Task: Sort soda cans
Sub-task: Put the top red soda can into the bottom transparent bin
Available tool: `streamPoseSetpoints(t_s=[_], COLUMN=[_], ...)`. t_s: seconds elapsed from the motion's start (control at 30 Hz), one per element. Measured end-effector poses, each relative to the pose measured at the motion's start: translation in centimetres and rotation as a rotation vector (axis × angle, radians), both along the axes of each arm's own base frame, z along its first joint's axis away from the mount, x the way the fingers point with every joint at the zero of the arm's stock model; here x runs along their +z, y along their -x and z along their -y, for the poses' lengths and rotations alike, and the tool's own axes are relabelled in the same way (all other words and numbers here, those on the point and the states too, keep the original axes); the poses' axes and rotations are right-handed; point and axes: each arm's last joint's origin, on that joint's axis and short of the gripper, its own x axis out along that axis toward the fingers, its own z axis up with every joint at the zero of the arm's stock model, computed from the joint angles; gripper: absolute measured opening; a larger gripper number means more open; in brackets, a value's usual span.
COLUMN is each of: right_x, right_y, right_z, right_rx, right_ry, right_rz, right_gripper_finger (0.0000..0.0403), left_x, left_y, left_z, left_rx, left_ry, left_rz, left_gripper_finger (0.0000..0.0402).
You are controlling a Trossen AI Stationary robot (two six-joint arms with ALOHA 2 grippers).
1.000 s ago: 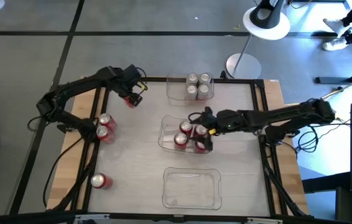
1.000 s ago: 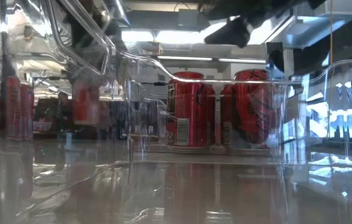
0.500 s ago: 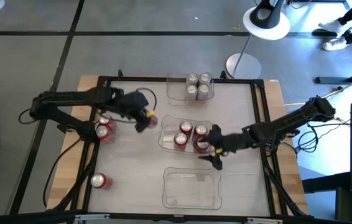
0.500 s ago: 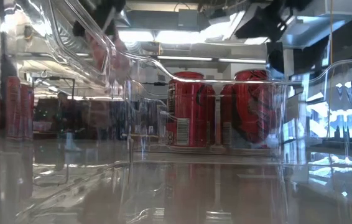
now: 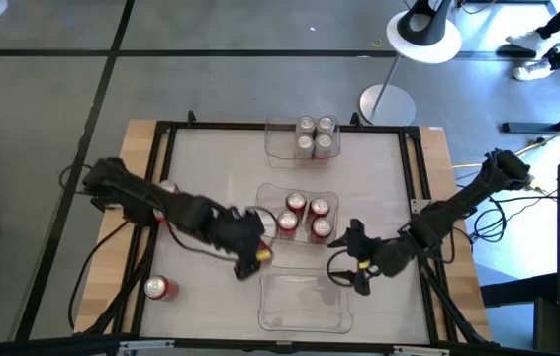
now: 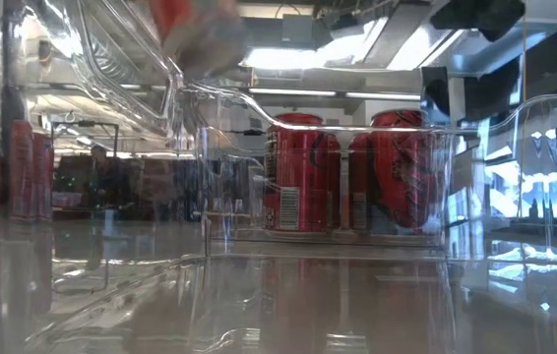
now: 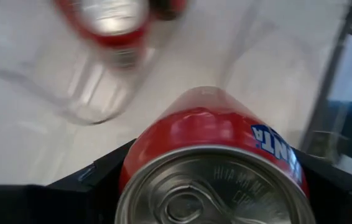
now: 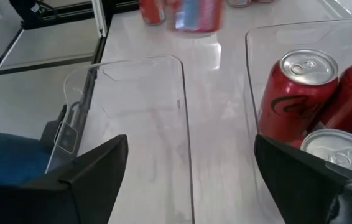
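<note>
Carrying a red soda can (image 7: 216,155) clamped in the left tool (image 5: 250,245) beside the middle tray (image 5: 260,225); smooth, thin-walled, likely denting, so gripping mid-body; right tool (image 5: 351,259) hanging wide, empty

We see a pale table (image 5: 211,163) carrying three clear plastic trays (image 5: 305,299) in a line down its middle, plus red soda cans (image 5: 158,288) standing loose near its left edge.

left gripper (image 5: 251,254) clamped, right gripper (image 5: 351,259) spread
</note>
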Motion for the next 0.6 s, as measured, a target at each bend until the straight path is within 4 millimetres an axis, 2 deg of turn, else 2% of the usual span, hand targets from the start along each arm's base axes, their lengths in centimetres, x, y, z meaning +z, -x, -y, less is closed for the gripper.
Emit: streamPoseSetpoints(t_s=[0.2, 0.3, 0.43, 0.6], right_x=[-0.1, -0.1, -0.3, -0.5], right_y=[0.4, 0.4, 0.3, 0.2], right_z=[-0.4, -0.4, -0.4, -0.5], right_rx=[-0.005, -0.015, -0.017, -0.02], right_ry=[-0.007, -0.02, -0.014, -0.004], right_rz=[-0.006, -0.009, -0.018, -0.027], right_gripper_finger=[0.0349, 0.0349, 0.0349, 0.0349], left_x=[0.4, -0.6, -2.5, -4.7], left_y=[-2.8, -3.9, -5.4, -6.7], left_z=[4.3, 5.8, 7.0, 7.3], left_rx=[-0.102, -0.147, -0.187, -0.217], left_ry=[0.003, -0.011, -0.004, -0.039], left_rz=[0.036, 0.032, 0.037, -0.002], left_gripper_finger=[0.0298, 0.0298, 0.0298, 0.0298])
